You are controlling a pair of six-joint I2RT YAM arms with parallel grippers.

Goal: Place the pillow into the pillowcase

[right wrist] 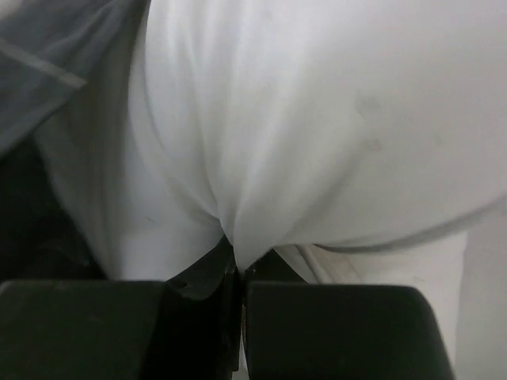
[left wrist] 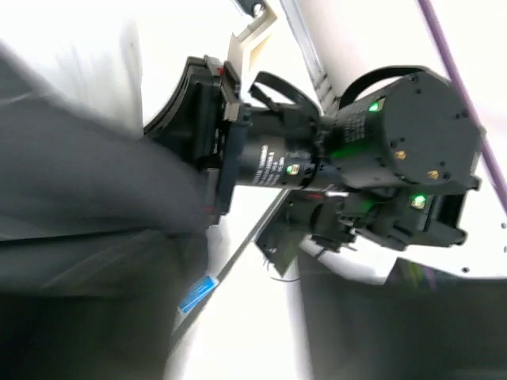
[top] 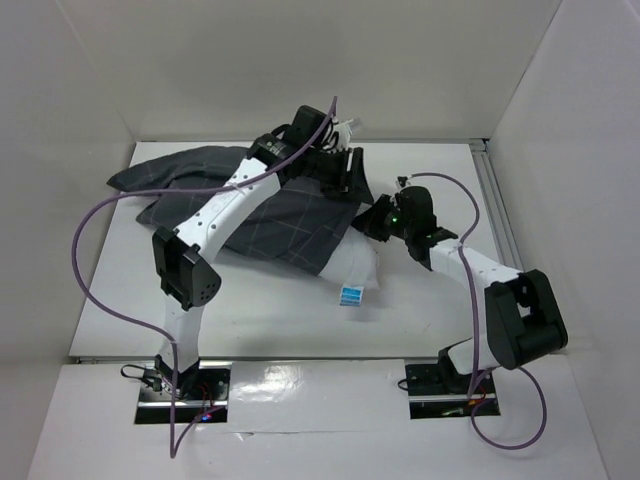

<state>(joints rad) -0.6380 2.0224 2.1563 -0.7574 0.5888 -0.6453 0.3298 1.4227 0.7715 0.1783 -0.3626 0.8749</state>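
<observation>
My right gripper [right wrist: 236, 267] is clamped on the pillow [right wrist: 317, 119]; left gripper [top: 338, 170] over the pillowcase [top: 280, 225], jaws unclear.

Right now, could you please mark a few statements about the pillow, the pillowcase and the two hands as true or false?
1. The right hand is shut on a fold of the pillow. True.
2. The pillow is fully inside the pillowcase. False: a white end with its blue tag sticks out.
3. The left hand is at the pillowcase's far edge. True.
4. The pillowcase is plain white. False: it is dark grey with a thin light check.
</observation>
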